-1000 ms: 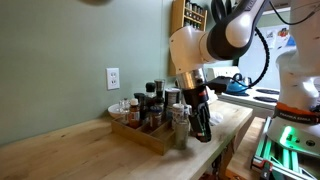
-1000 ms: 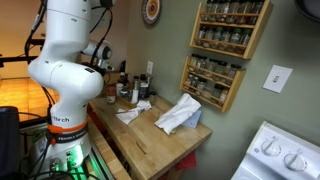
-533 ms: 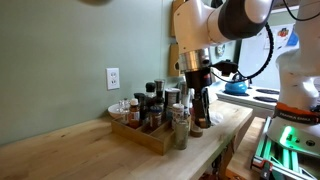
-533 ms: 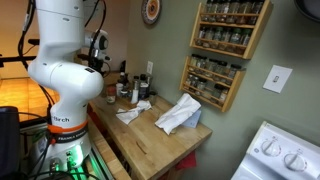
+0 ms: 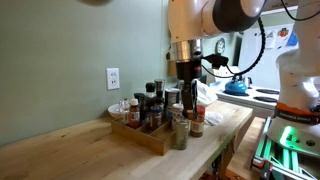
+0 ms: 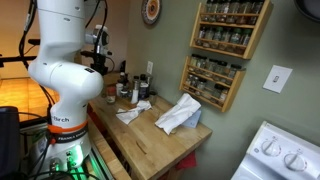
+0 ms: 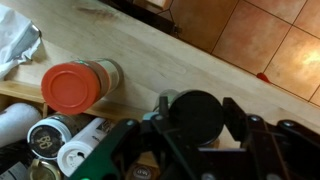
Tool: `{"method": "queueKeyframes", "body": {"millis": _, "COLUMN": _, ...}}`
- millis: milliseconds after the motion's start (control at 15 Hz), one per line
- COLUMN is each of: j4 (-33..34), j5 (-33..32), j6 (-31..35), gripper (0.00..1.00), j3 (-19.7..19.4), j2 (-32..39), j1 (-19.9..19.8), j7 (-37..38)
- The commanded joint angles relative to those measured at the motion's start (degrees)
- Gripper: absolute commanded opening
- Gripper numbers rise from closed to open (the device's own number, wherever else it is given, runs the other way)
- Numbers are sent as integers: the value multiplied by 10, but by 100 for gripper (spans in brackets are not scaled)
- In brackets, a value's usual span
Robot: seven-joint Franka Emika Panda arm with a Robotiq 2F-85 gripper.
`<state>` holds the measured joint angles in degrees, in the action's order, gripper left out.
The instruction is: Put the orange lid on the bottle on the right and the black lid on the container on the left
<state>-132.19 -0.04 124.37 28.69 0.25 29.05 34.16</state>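
Note:
My gripper [image 7: 198, 110] is shut on the black lid [image 7: 198, 120], a round flat cap filling the gap between the two dark fingers [image 7: 238, 120]. The orange lid [image 7: 70, 87] sits on top of the bottle [image 7: 100, 75], to the left of the gripper in the wrist view. In an exterior view the gripper [image 5: 188, 103] hangs above the container [image 5: 180, 130], with the reddish bottle [image 5: 197, 122] just beside it near the table's front edge. In the wrist view the container is mostly hidden beneath the held lid.
A wooden tray [image 5: 150, 140] holds several spice jars [image 7: 50, 140] behind the container. A white bowl [image 5: 118, 108] stands by the wall. A crumpled cloth [image 6: 178, 115] lies on the counter, and a spice rack [image 6: 215, 60] hangs on the wall.
The gripper has risen from low beside the bottle to above the jars, shifting slightly toward the container, still shut on the black lid.

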Motion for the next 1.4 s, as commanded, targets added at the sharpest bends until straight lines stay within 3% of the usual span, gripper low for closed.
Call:
{"method": "queueKeyframes", "body": {"millis": 0, "j4": 40, "j5": -35, "j6": -37, "gripper": 31, "j3": -8, "j2": 46, "j1": -5, "j7": -9}}
{"method": "queueKeyframes", "body": {"millis": 467, "j4": 66, "j5": -47, "j6": -35, "gripper": 31, "j3": -34, "j2": 92, "j1": -1, "j7": -37}}
{"method": "queueKeyframes", "body": {"millis": 1333, "j4": 67, "j5": -37, "j6": -33, "gripper": 31, "j3": -45, "j2": 108, "j1": -2, "j7": -69}}
